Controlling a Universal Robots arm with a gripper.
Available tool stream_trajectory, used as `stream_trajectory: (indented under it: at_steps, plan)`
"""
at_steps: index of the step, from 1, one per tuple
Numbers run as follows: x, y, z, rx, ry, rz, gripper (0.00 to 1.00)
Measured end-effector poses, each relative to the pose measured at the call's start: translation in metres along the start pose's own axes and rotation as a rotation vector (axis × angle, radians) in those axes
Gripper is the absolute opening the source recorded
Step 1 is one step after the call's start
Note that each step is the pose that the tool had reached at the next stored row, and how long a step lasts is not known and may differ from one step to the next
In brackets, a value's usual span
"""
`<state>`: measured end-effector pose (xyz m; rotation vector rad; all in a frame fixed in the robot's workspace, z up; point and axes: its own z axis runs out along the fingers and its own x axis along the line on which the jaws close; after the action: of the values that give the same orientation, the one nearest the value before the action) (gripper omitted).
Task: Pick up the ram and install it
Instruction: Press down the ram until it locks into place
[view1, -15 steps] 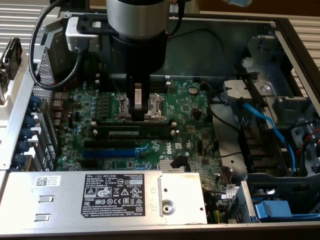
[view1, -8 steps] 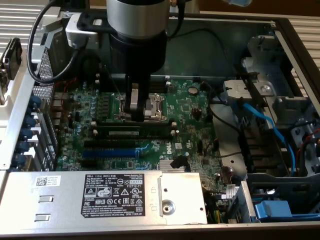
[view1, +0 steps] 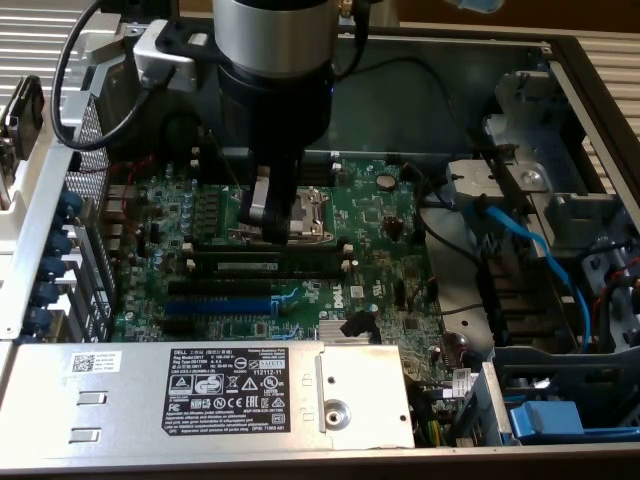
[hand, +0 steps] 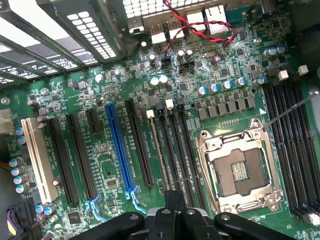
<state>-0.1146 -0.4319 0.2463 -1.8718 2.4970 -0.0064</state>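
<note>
The ram (view1: 265, 266) is a thin dark green stick with a white label strip. It stands on edge in one of the long black slots in the middle of the green motherboard (view1: 390, 225). In the wrist view the ram (hand: 158, 150) shows edge-on among the black slots. My gripper (view1: 272, 235) hangs just above the ram, beside the CPU socket (view1: 308, 215). Its black fingers (hand: 175, 200) are pressed together, shut, with nothing seen between them, over the slots next to the ram.
A blue expansion slot (view1: 215, 305) lies nearer the grey power supply box (view1: 240, 395) at the case's front. Drive bays and a blue cable (view1: 540, 260) fill the exterior view's right. Red and black twisted wires (hand: 200, 30) run by the rear ports. Case walls surround the board.
</note>
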Motion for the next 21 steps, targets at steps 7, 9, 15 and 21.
stream_trajectory:
  at_steps: [7, 9, 15, 21]
  plan:
    - [0.0, 0.0, 0.0001, 0.0016, 0.0018, 0.112, 0.1]
    - [0.0, 0.0, 0.0001, 0.0017, 0.0012, 0.137, 0.1]
    - [0.0, 0.0, 0.0002, 0.001, -0.0023, 0.204, 0.1]
    - [0.0, 0.0, 0.0001, 0.002, -0.0018, 0.287, 0.1]
